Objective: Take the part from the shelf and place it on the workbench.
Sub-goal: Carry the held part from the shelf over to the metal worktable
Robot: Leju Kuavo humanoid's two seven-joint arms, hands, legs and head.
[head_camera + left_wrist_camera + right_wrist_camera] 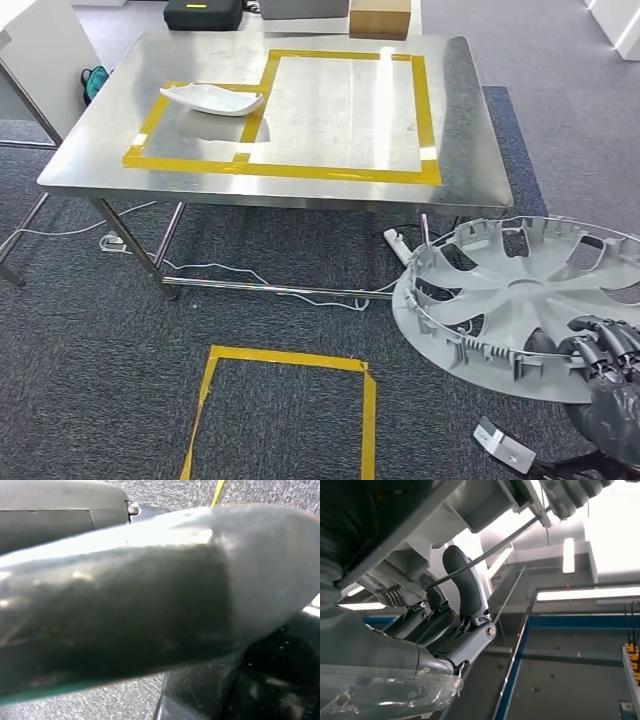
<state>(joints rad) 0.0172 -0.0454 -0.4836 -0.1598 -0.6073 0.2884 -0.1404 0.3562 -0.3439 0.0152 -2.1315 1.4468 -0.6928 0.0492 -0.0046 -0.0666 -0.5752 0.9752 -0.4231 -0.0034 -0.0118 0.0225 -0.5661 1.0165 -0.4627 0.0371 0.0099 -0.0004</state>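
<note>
The part is a large grey wheel cover (521, 300), held tilted above the carpet at the lower right of the head view. My right hand (604, 350) grips its near rim from below, dark fingers curled over the edge. In the right wrist view these fingers (465, 587) hook around the cover's ribbed rim (433, 525), with ceiling lights behind. The steel workbench (340, 110) stands ahead and to the left, marked with yellow tape rectangles. A white curved part (213, 98) lies in its smaller left rectangle.
A yellow tape square (287, 400) marks the carpet in front of me. Cables and a power strip (113, 241) lie under the workbench. A black case (204, 14) and a cardboard box (380, 17) sit beyond its far edge. A white board (38, 60) leans at the left.
</note>
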